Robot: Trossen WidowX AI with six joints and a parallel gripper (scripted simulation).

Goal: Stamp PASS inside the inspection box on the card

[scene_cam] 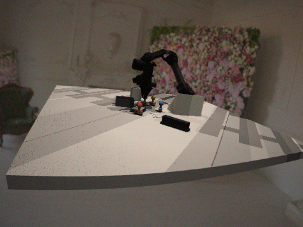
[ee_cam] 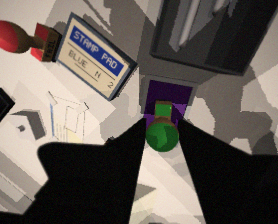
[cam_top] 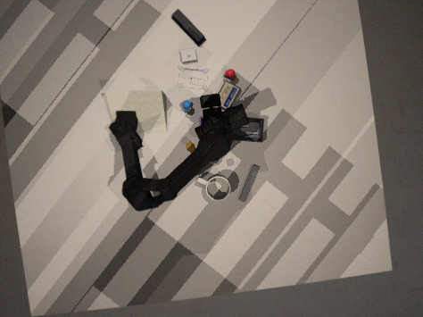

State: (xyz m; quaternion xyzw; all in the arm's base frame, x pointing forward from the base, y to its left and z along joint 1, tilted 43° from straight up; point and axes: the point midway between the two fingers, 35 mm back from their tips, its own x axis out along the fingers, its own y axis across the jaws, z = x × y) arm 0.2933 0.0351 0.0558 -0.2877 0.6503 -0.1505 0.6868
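Observation:
My gripper [ee_cam: 161,123] [scene_cam: 144,97] is shut on the green stamp, whose green knob [ee_cam: 162,136] shows between the fingertips in the wrist view. The stamp stands over the purple ink pad [ee_cam: 170,90], its base over the pad's near part; whether it touches the ink I cannot tell. Its printing face is hidden. The card [cam_top: 185,80] [ee_cam: 75,134] lies apart from the gripper, up and left of it in the top view, with faint printed lines; I see no clear stamp print on it. In that view the arm hides nearly all of the ink pad.
The "STAMP PAD" lid [cam_top: 229,95] [ee_cam: 95,57] and red stamp [cam_top: 230,73] [ee_cam: 12,37] are beside the pad. Blue [cam_top: 186,104] and yellow [cam_top: 191,146] stamps stand left of the gripper in the top view. A dark tray [cam_top: 261,125] [ee_cam: 240,69], mug [cam_top: 207,194], pale block [cam_top: 143,104] and black bar [cam_top: 188,28] stand around.

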